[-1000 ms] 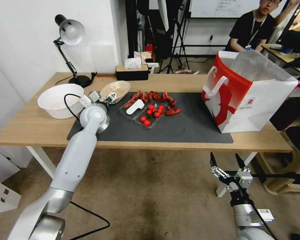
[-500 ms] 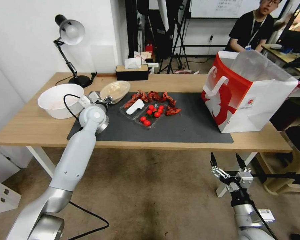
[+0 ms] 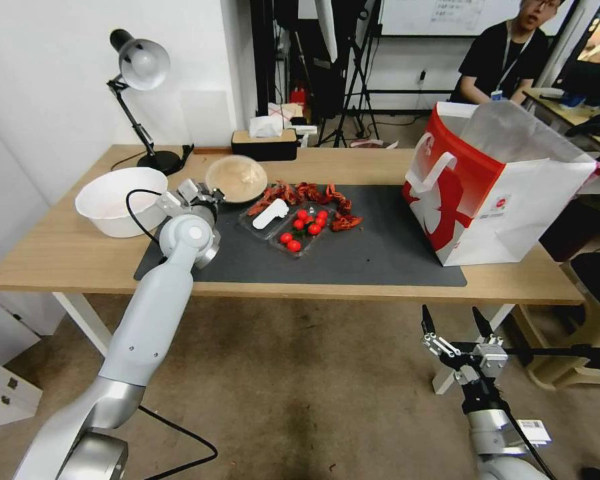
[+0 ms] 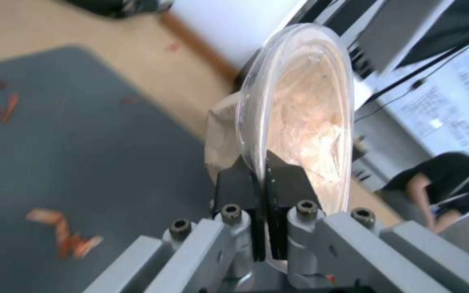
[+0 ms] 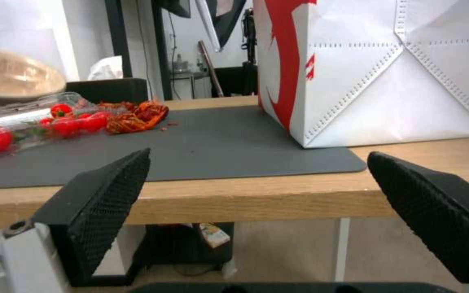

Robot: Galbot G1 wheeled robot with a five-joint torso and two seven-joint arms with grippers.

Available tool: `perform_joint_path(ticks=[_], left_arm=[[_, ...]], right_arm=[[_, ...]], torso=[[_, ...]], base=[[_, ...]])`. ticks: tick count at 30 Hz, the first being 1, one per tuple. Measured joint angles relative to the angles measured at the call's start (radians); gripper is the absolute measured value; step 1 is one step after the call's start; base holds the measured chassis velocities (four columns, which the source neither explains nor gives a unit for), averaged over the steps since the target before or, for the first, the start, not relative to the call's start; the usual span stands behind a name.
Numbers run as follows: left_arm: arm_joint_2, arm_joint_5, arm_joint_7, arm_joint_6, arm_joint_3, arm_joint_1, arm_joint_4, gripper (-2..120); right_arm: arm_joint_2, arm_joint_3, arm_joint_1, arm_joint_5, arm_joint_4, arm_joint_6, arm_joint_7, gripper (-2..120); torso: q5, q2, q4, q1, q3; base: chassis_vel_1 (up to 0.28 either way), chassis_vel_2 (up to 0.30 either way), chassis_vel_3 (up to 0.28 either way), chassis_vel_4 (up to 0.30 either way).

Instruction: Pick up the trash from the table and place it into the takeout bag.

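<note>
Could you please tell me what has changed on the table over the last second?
The left gripper, fingers shut on the rim of the shallow beige bowl, has tipped the bowl so its inside now faces the head camera more fully, and carried it slightly toward the takeout bag. The cherry tomatoes, white bowl and the open right gripper below the table edge stayed put.
</note>
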State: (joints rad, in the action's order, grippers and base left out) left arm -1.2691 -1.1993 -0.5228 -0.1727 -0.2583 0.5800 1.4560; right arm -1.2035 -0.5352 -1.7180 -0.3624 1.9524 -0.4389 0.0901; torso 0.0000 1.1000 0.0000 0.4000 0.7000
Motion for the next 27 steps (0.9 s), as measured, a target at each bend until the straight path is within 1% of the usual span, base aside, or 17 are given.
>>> perform_joint_path(ticks=[1,2,5,6,10,11,14,15,16,17,18,19,21,22,24,26,27], left_arm=[[0.0,0.007,0.019,0.015,0.001,-0.002,0.003,0],[0.0,0.007,0.019,0.015,0.001,-0.002,0.003,0],[0.002,0.05,0.093,0.069,0.011,-0.014,0.012,0],[0.002,0.05,0.093,0.069,0.011,-0.014,0.012,0],[0.012,0.109,0.2,0.123,0.032,-0.04,0.039,0],[0.012,0.109,0.2,0.123,0.032,-0.04,0.039,0],[0.021,0.128,0.287,0.145,0.063,-0.077,0.067,0],[0.021,0.128,0.287,0.145,0.063,-0.077,0.067,0],[0.024,0.134,0.313,0.15,0.077,-0.092,0.075,0],[0.025,0.139,0.327,0.15,0.087,-0.101,0.08,0],[0.025,0.139,0.327,0.15,0.087,-0.101,0.08,0],[0.026,0.146,0.345,0.151,0.098,-0.112,0.083,0],[0.026,0.147,0.347,0.152,0.099,-0.114,0.084,0],[0.026,0.157,0.366,0.153,0.11,-0.127,0.086,0],[0.026,0.157,0.366,0.153,0.11,-0.127,0.086,0],[0.026,0.197,0.413,0.16,0.141,-0.161,0.088,0],[0.026,0.21,0.423,0.162,0.15,-0.169,0.088,0]], right_arm=[[0.0,0.0,0.0,0.0,0.001,0.0,0.0,100],[0.0,0.0,0.0,0.0,0.001,0.0,0.0,100],[-0.001,0.0,0.0,0.001,0.004,0.0,0.0,100],[-0.001,0.0,0.0,0.001,0.004,0.0,0.0,100],[-0.001,-0.005,-0.004,0.001,0.007,0.0,-0.001,100],[-0.001,-0.005,-0.004,0.001,0.007,0.0,-0.001,100],[-0.004,-0.007,-0.007,0.001,0.008,-0.002,-0.002,100],[-0.004,-0.007,-0.007,0.001,0.008,-0.002,-0.002,100],[-0.005,-0.008,-0.008,0.001,0.008,-0.002,-0.002,100],[-0.006,-0.008,-0.009,0.001,0.009,-0.002,-0.002,100],[-0.006,-0.008,-0.009,0.001,0.009,-0.002,-0.002,100],[-0.006,-0.009,-0.01,0.002,0.009,-0.002,-0.002,100],[-0.006,-0.009,-0.01,0.002,0.009,-0.002,-0.002,100],[-0.007,-0.01,-0.01,0.002,0.01,-0.002,-0.002,100],[-0.007,-0.01,-0.01,0.002,0.01,-0.002,-0.002,100],[-0.007,-0.013,-0.012,0.002,0.014,-0.002,-0.002,100],[-0.007,-0.014,-0.013,0.003,0.015,-0.002,-0.002,100]], torso=[[0.0,0.0,0.0,0.0,0.0],[0.0,0.0,0.0,0.0,0.0],[0.0,0.0,0.0,0.0,0.0],[0.0,0.0,0.0,0.0,0.0],[0.0001,0.0,0.0,0.0,0.0],[0.0001,0.0,0.0,0.0,0.0],[0.0001,0.0,-0.0001,0.0,0.0],[0.0001,0.0,-0.0001,0.0,0.0],[0.0003,0.0,-0.0001,0.0,0.0],[0.0002,0.0,0.0,0.0,0.0],[0.0002,0.0,0.0,0.0,0.0],[0.0001,0.0,-0.0001,0.0,0.0],[0.0001,0.0,0.0,0.0,0.0],[0.0,0.0,-0.0001,0.0,0.0],[0.0,0.0,0.0,0.0,0.0],[0.0003,0.0,-0.0001,0.0,0.0],[0.0003,0.0,0.0,0.0,0.0]], base=[[0.0,0.0,0.0,0.0],[0.0,0.0,0.0,0.0],[0.0,0.0,0.0,0.0],[0.0,0.0,0.0,0.0],[0.0,0.0,0.0,0.0],[0.0,0.0,0.0,0.0],[0.0,0.0,0.0,0.0],[0.0,0.0,0.0,0.0],[0.0,0.0,0.0,0.0],[0.0,0.0,0.0,0.0],[0.0,0.0,0.0,0.0],[0.0,0.0,0.0,0.0],[0.0,0.0,0.0,0.0],[0.0,0.0,0.0,0.0],[0.0,0.0,0.0,0.0],[0.0,0.0,0.0,0.0],[0.0,0.0,0.0,0.0]])
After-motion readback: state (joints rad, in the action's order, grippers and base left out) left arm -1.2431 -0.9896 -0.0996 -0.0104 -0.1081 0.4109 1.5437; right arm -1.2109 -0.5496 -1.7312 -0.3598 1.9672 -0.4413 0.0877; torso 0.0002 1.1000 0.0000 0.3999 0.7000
